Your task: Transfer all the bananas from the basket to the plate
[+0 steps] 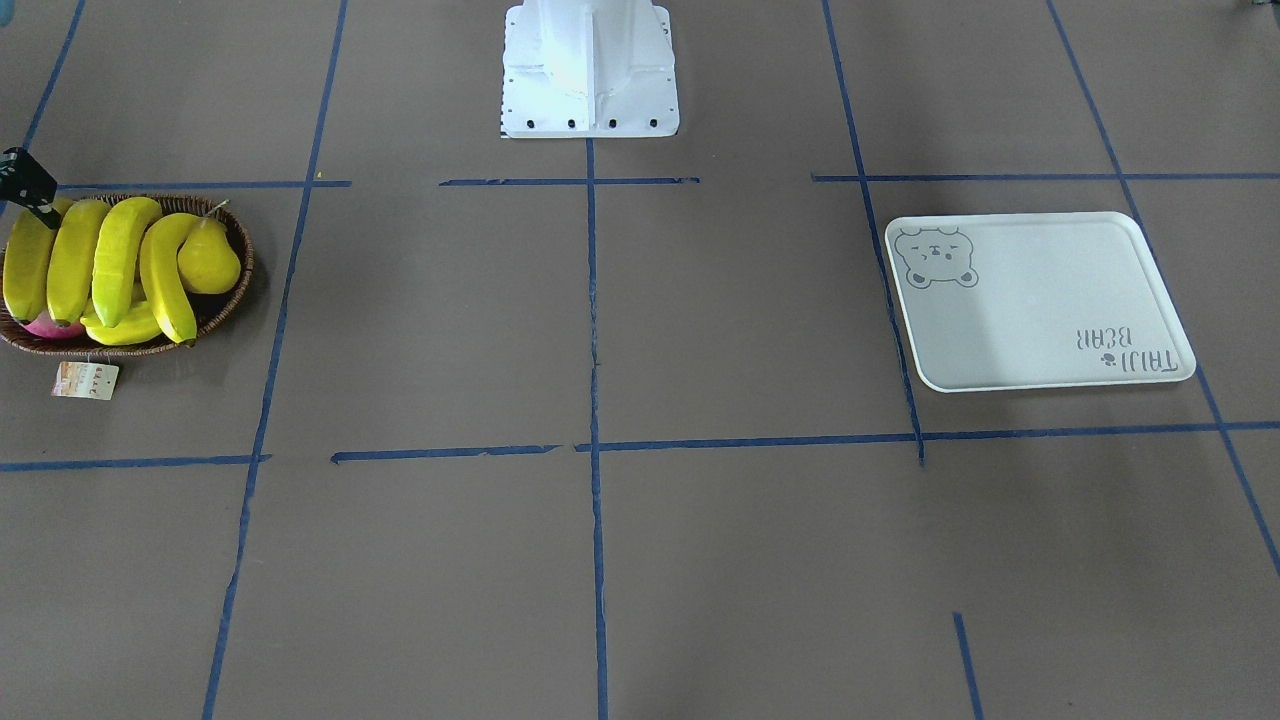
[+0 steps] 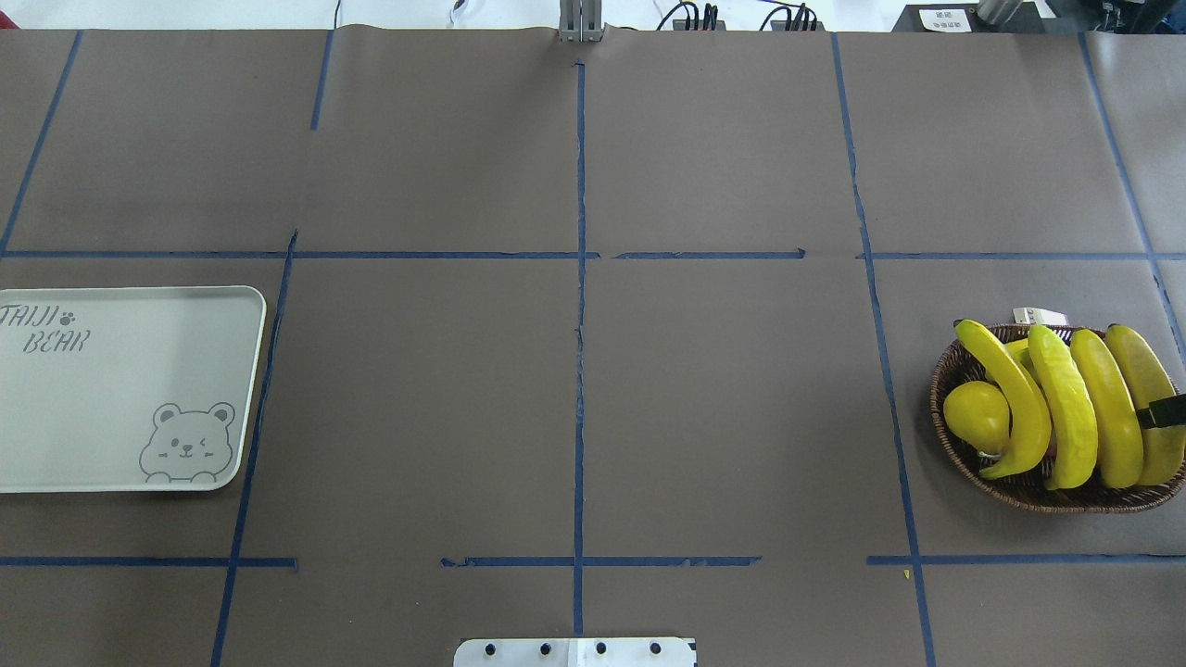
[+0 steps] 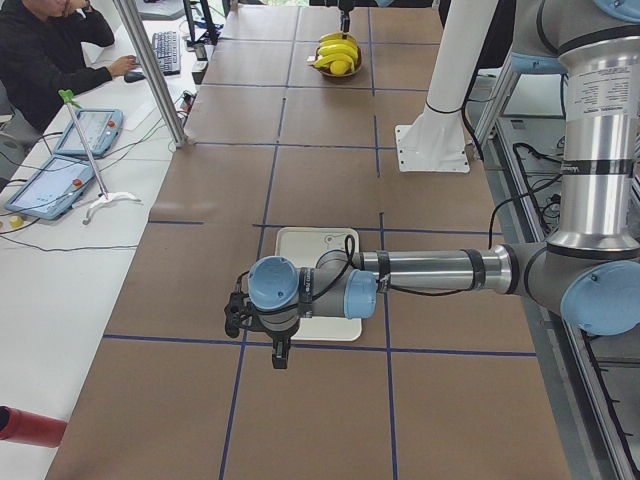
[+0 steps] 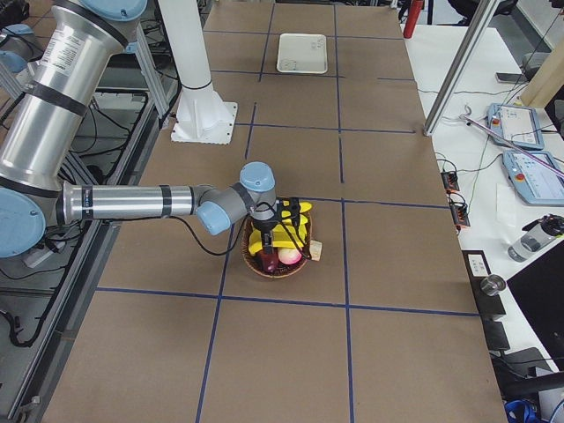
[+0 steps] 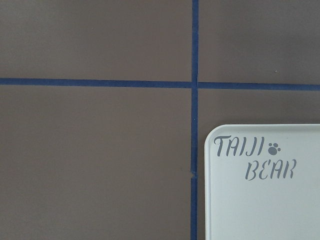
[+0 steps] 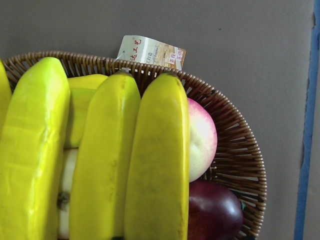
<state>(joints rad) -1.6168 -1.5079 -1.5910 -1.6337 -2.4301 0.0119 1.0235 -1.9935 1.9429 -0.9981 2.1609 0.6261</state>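
Several yellow bananas [image 2: 1066,408] lie side by side across the brown wicker basket [image 2: 945,408] at the table's right end; they also show in the front view [image 1: 75,260] and close up in the right wrist view [image 6: 155,160]. My right gripper [image 2: 1166,413] hangs just over the outermost banana, and only a dark edge of it [image 1: 35,195] shows, but it is open. The off-white bear plate [image 2: 111,389] lies bare at the left end [image 1: 1040,300]. In the exterior left view my left gripper [image 3: 280,355] points down beside the plate [image 3: 315,250]; its state I cannot tell.
A yellow pear [image 2: 976,417] sits in the basket beside the bananas. A pink peach [image 6: 202,137] and a dark red fruit [image 6: 215,215] lie under them. A paper tag [image 1: 85,380] hangs off the rim. The robot's white base [image 1: 590,70] stands mid-table. A person sits at a side desk [image 3: 50,60].
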